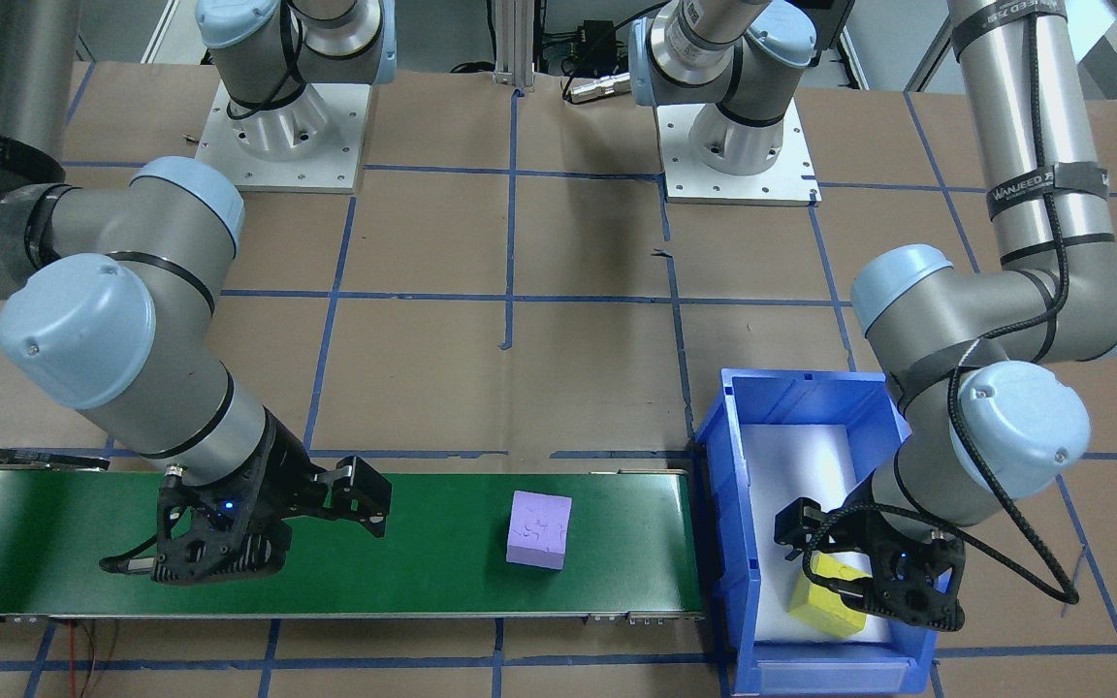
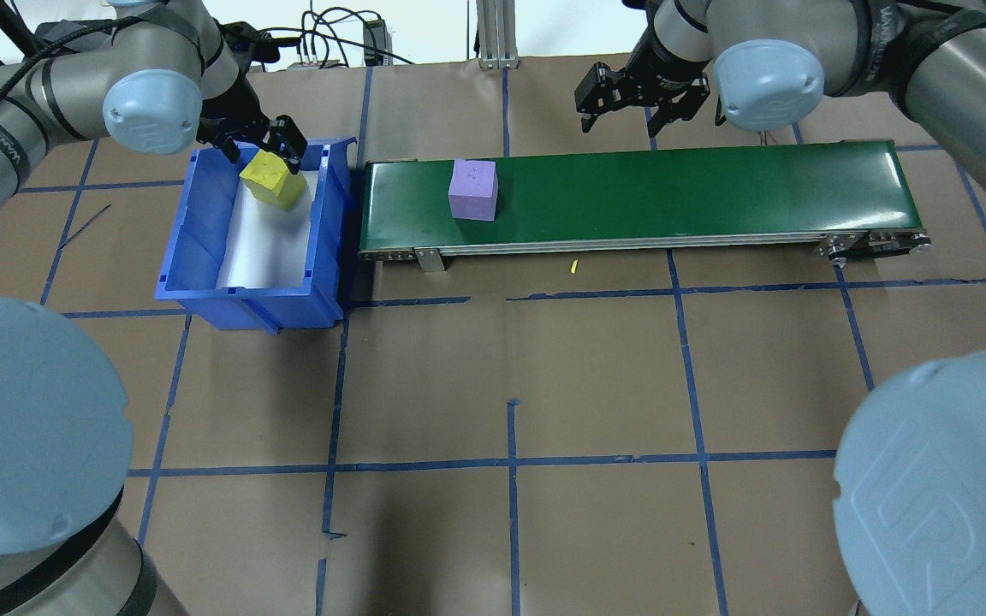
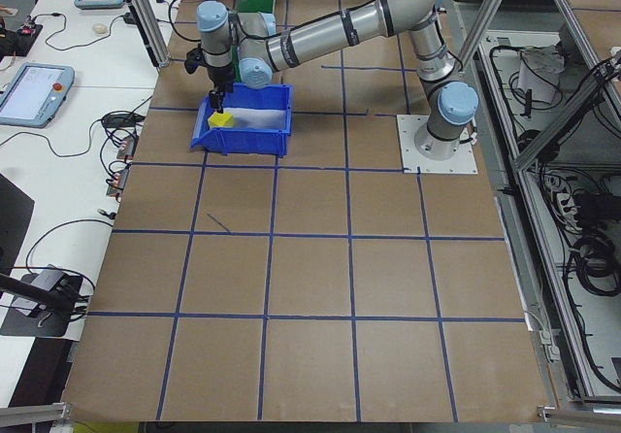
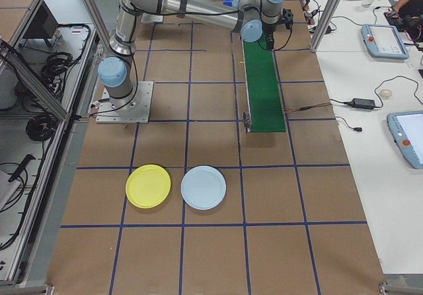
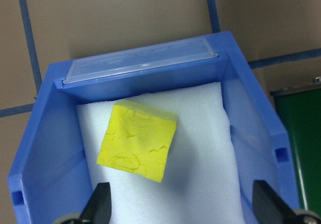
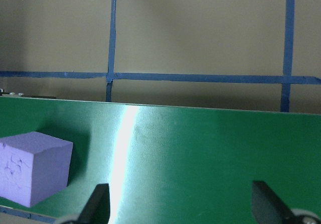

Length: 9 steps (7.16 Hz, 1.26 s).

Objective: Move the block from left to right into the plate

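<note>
Robotics laboratory: taped-grid table (image 2: 510, 359), conveyor belt (image 2: 630, 192), aluminium framing (image 4: 327, 10), teach pendants (image 4: 380, 40) and cabling on side benches (image 4: 370, 110).

Silver-grey arm tubes, pale blue joint caps, black grippers (black cable looped round the left arm), white bolted bases.

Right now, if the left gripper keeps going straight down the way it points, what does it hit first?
Likely the yellow block, lying tilted on the white foam in the blue bin, below the open left gripper fingers. Depth unclear.
</note>
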Motion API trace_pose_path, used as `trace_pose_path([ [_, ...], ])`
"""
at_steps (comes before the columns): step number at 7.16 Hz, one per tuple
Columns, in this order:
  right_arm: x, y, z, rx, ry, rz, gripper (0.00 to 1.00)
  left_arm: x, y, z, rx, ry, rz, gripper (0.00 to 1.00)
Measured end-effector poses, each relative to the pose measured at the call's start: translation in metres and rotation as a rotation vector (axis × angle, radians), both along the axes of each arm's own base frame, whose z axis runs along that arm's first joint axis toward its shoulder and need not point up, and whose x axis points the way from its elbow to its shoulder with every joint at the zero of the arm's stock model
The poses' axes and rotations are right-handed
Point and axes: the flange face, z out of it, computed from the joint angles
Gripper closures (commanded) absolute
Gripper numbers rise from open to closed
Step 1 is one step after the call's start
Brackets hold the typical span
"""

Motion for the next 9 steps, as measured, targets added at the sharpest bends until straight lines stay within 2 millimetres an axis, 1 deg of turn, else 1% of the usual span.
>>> trace_pose_path([
  [2,0.002,-0.003,-0.015,0.035,-0.025,-0.067,0.0,0.006,-0.012,-0.019,-0.029,-0.013,-0.045,0.01],
  [3,0.002,-0.002,-0.018,0.053,-0.031,-0.111,0.0,0.007,-0.015,-0.029,-0.04,-0.018,-0.055,0.12],
  [5,0.001,0.002,-0.024,0.086,-0.039,-0.179,0.0,0.008,-0.015,-0.044,-0.034,-0.022,-0.074,0.57],
  [6,0.001,0.005,-0.028,0.108,-0.044,-0.225,0.0,0.007,-0.011,-0.051,-0.022,-0.02,-0.078,0.62],
  [7,0.002,0.01,-0.031,0.135,-0.054,-0.276,0.0,0.007,-0.01,-0.05,-0.022,-0.021,-0.078,0.63],
  [8,0.004,0.013,-0.034,0.154,-0.068,-0.306,0.0,0.007,-0.01,-0.036,-0.04,-0.026,-0.07,0.63],
  [9,0.004,0.014,-0.035,0.162,-0.076,-0.317,0.0,0.007,-0.006,-0.008,-0.062,-0.027,-0.043,0.63],
])
